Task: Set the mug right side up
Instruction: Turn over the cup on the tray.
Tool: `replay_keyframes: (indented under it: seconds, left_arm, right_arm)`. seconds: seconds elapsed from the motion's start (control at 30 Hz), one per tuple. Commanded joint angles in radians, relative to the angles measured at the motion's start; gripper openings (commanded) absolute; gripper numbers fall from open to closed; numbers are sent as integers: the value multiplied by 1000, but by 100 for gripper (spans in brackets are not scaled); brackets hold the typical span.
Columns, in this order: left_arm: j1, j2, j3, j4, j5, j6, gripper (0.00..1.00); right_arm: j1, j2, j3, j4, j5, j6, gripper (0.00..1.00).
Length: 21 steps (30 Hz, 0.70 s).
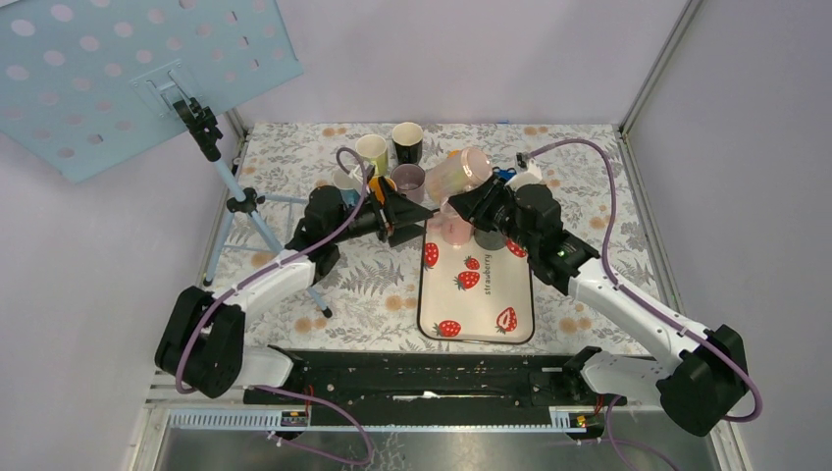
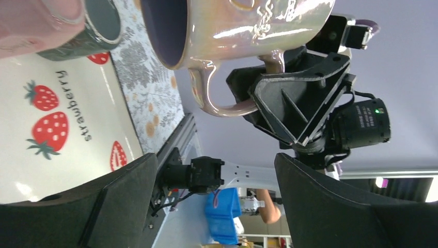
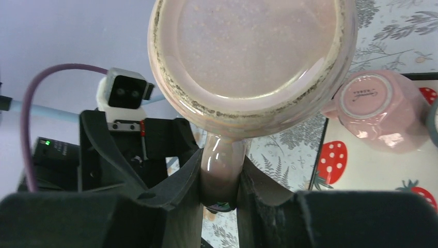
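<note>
A pearly pink mug [image 1: 459, 174] hangs in the air over the far end of the strawberry tray [image 1: 476, 319], tipped onto its side. My right gripper [image 1: 459, 203] is shut on its handle [image 3: 219, 173]; in the right wrist view the mug's base [image 3: 253, 57] faces the camera above that gripper [image 3: 219, 181]. In the left wrist view the mug [image 2: 248, 26] shows its dark inside at the left, with its handle [image 2: 206, 98] in the right gripper's black fingers [image 2: 289, 98]. My left gripper [image 1: 420, 211] [image 2: 217, 199] stands open just left of the mug, holding nothing.
An upside-down pink mug [image 3: 379, 111] [image 1: 454, 229] and a dark mug [image 1: 488, 238] sit at the tray's far end. Behind stand a cream cup [image 1: 372, 152], a dark cup [image 1: 407, 140] and a mauve cup [image 1: 407, 182]. A tripod [image 1: 240, 201] with a blue perforated board [image 1: 118, 69] stands at the left.
</note>
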Motion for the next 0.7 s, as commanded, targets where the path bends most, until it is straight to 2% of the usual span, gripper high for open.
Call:
replay_keyframes:
  seconds: [0.0,0.1,0.27,0.43,0.67]
  left_arm:
    - [-26,44,-61,351,8,-225,85]
    - [-44,68,-71,433,-22,-308,79]
    - [-78,105,-59,470,-73,-364,73]
    - [-93,180,-69,612,-90,-487,64]
    - [-117,259,-68,760,-124,-600,61]
  right_arm:
    - [-6,-53,-11,303,-24,67,0]
    - [-7,-57,-36,359,-24,102,0]
    - [-6,-63,-50,400,-48,134,0]
    - [-6,-82,-72,431,-44,155,0]
    - [-7,-94,-100,488,-65,191,0]
